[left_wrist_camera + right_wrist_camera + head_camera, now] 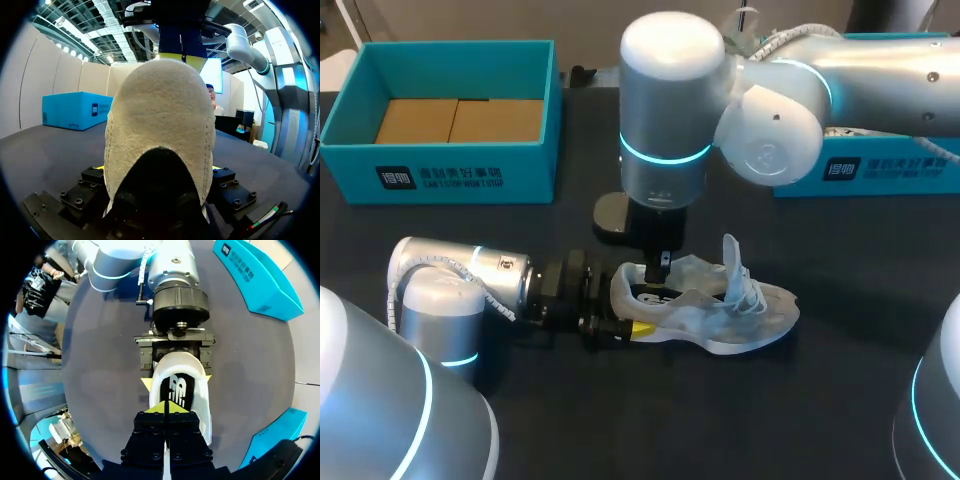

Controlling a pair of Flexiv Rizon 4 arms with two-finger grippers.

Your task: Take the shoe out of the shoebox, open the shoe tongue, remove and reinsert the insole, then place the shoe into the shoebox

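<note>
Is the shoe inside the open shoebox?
No, the shoe lies on the table in front of the shoebox, its heel in the left gripper.

- This looks like a robotics lab: a dark grey matte table (840,400) serves as the bench.
- A silver-white jointed left robot arm (460,280) and a matching right robot arm (665,110), each ringed with cyan light, hang over it.
- An open teal cardboard shoebox (460,165) sits on it.

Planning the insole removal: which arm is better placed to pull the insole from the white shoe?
Right. The right claw hangs, tips together, over the opening of the white mesh shoe, above its dark insole; the left claw grips the heel, steadying it.
</note>
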